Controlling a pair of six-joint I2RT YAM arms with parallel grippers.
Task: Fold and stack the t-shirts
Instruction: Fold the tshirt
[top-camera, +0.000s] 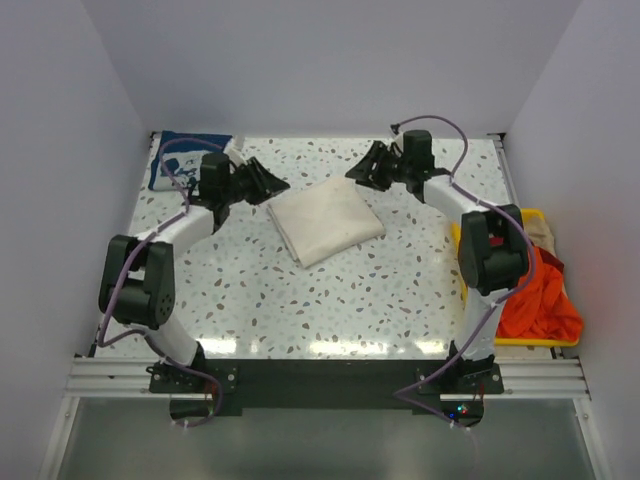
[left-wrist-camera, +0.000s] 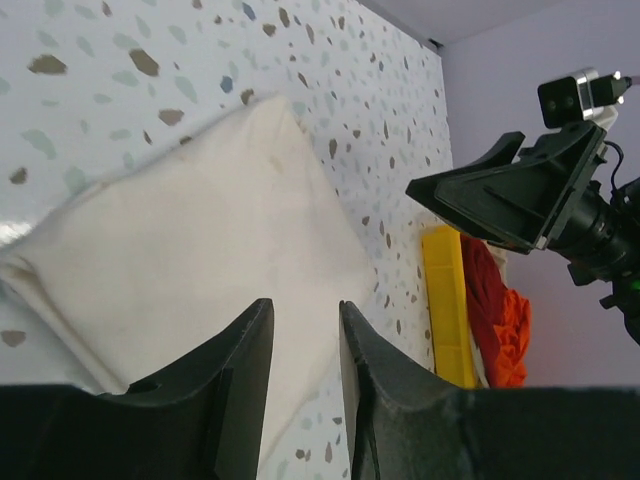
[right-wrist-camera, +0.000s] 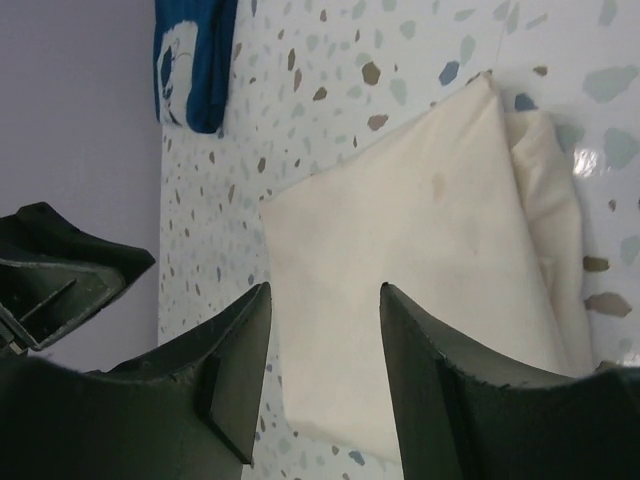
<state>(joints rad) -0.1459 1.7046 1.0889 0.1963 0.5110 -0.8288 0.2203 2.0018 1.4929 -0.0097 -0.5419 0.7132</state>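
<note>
At the centre of the terrazzo table (top-camera: 400, 290), seen from above, the cream t-shirt (top-camera: 325, 222) is laid as a compact folded rectangle, turned slightly askew. The fold is judged to be complete, so the step in hand appears to be clearing the arms from it. This is best done by lifting both grippers straight up and outward, so that no fingertip drags a corner and the layers are left squared; any later move to a stack should be made with all layers pinched together at a folded edge. The left gripper (top-camera: 275, 186) is placed at about 10 o'clock from the shirt, just beside its far-left corner, and the right gripper (top-camera: 358, 168) at about 1 o'clock, just beyond its far edge. In both wrist views the fingers (left-wrist-camera: 245, 370) are seen parted with nothing between them, the right pair (right-wrist-camera: 420, 340) set wider, and the cloth is seen beyond the gaps rather than within them; contact cannot be confirmed. The navy blue t-shirt (top-camera: 182, 152) is found folded in the far corner at 10 o'clock. The orange-red t-shirt (top-camera: 540, 300) and the beige t-shirt (top-camera: 545, 235) are heaped unfolded in the yellow bin (top-camera: 535, 212) at 3 to 4 o'clock.
</note>
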